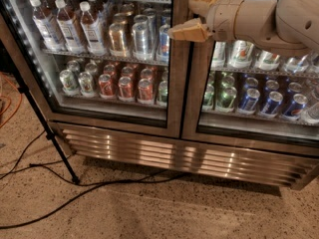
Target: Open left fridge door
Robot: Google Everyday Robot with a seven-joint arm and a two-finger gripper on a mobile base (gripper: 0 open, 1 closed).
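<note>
The gripper (pixel 182 18) has its fingers (pixel 188 31) wide, holding nothing. The left fridge door (pixel 175 93) sits just behind them. They could slip off its smooth steel edge

The gripper (pixel 182 18), at the upper right edge of the left fridge door (pixel 175 93), has two blunt, wedge-shaped fingers (pixel 192 30) standing apart. They are tan, a shade darker than the rest of the body. To the right of that door, the wrist (pixel 239 16) is a short cream cylinder ringed by thin dark seams. Further right, the arm (pixel 299 14) is a smooth, rounded cream-beige shell that swells into a large joint.
</note>
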